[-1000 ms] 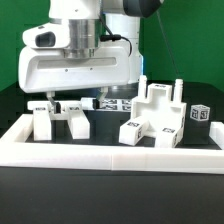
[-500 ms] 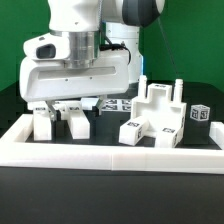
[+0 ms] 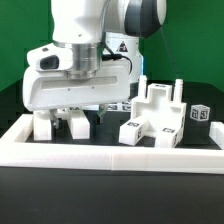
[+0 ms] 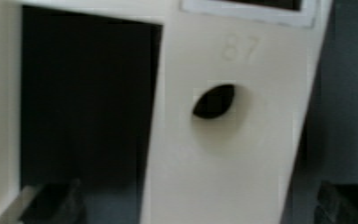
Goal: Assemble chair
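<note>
Black tabletop (image 3: 105,138) before a green backdrop (image 3: 10,40) carries the chair's white plastic parts. A chunky joined white block structure (image 3: 155,122) stands toward the exterior view's right. Toward its left stands one white piece with two tagged legs joined at the back. Down around its right leg is the robot's two-finger gripper (image 3: 72,108), jaws spread wide, pinching nothing. A long white border rail (image 3: 110,155) lies in front.

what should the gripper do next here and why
I'd close the gripper now, at this height. It is open and has its fingers down on both sides of the right leg of the white piece at the exterior view's left. The wrist view shows that piece up close, so it seems lined up and low enough.
</note>
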`<control>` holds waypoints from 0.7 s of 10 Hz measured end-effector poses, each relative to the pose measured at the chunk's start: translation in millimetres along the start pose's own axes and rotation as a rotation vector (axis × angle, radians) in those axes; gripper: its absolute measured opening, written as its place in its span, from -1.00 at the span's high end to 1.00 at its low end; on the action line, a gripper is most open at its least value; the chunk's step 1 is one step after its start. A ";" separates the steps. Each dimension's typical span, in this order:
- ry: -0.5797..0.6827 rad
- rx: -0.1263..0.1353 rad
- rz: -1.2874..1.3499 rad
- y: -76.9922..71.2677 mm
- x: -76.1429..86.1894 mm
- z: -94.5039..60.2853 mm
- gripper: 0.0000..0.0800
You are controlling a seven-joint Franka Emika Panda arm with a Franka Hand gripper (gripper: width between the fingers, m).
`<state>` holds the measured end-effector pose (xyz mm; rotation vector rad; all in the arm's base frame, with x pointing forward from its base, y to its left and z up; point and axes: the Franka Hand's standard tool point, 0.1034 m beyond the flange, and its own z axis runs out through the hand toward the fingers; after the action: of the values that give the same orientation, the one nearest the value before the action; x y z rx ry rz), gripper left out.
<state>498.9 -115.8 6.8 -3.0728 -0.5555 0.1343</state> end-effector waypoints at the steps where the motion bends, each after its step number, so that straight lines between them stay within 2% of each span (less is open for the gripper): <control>1: 0.000 0.000 -0.001 -1.0 0.1 0.5 -0.62; 4: -0.001 0.002 0.005 -3.6 0.5 1.1 -0.62; 6: -0.001 0.002 0.007 -3.5 0.5 1.2 0.02; 7: 0.000 0.001 0.008 -3.0 0.7 0.9 0.28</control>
<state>498.5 -112.7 6.0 -3.0744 -0.5439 0.1351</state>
